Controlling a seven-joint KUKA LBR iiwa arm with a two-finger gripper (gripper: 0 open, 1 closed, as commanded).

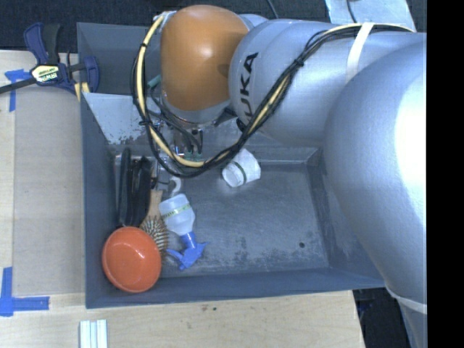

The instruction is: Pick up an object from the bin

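My gripper (180, 142) hangs under the arm's wrist over the left part of the bin, and cables hide most of it. Just below it lies a small clear bottle with a yellow-green band (177, 214). Left of the bottle rests a brush with a wooden handle and striped bristles (154, 222). A long black object (131, 185) lies along the left wall beside the gripper. A white cup-like thing (241, 171) sits to the gripper's right, near the back wall.
An orange bowl (131, 259) lies upside down in the front left corner. A small blue plastic piece (187, 254) rests just right of it. The arm covers the bin's right side and back. Bare floor shows in the middle and front right.
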